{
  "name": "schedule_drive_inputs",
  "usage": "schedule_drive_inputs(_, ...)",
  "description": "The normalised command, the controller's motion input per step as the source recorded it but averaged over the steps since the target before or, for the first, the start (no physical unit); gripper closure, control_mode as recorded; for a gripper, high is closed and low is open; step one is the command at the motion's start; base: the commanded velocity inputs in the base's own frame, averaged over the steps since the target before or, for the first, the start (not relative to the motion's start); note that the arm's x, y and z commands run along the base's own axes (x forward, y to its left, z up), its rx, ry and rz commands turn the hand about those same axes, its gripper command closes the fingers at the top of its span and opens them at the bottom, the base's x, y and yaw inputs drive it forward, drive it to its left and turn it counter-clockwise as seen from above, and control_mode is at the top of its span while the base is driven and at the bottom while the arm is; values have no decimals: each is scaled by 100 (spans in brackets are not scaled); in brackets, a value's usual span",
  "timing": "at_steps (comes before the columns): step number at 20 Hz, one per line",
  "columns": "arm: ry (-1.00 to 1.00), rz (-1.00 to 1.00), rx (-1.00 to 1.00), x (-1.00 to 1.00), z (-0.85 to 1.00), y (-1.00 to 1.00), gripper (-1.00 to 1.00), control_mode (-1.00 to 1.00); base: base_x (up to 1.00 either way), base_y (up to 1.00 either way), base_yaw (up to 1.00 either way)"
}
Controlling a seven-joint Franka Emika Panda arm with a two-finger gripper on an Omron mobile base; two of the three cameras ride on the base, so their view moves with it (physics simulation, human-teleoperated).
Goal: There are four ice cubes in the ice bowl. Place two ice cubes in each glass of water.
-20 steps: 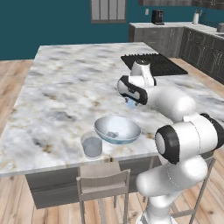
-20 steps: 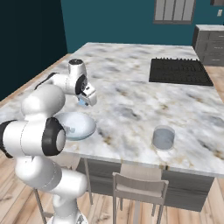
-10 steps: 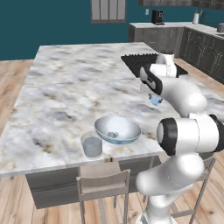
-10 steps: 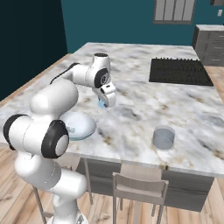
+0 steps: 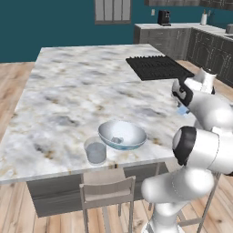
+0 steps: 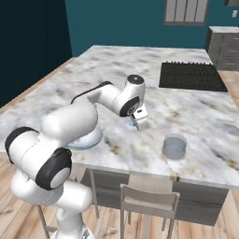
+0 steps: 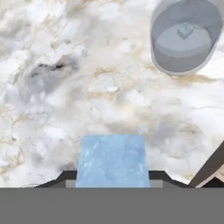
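Mid-carry right now; the gripper (image 7: 112, 177) is pinching an ice cube (image 7: 112, 160) over bare marble; the target glass (image 7: 187, 35), one cube already in it, sits at about 1 o'clock in the hand view; next it needs centring over that rim before letting go.

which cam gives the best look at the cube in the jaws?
Hand view: the ice cube sits large and unobstructed between the fingertips. Right base view shows it as a small pale block under the gripper; left base view shows a bluish sliver.
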Motion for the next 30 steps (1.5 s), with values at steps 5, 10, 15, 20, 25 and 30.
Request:
schedule_drive_inputs(5,9,0,0,1,0,-100,100,-100,0,0,0)
schedule_drive_inputs(10,4,0,-2,0,-4,-100,100,-100,0,0,0)
schedule_drive_inputs(15,0,0,-2,3,-12,-93,100,-100,0,0,0)
schedule_drive_inputs(20,0,4,0,19,-11,-58,100,-100,0,0,0)
schedule_drive_inputs(25,0,7,0,27,-26,-34,100,-100,0,0,0)
schedule_drive_inputs(30,1,9,0,40,-45,-13,100,-100,0,0,0)
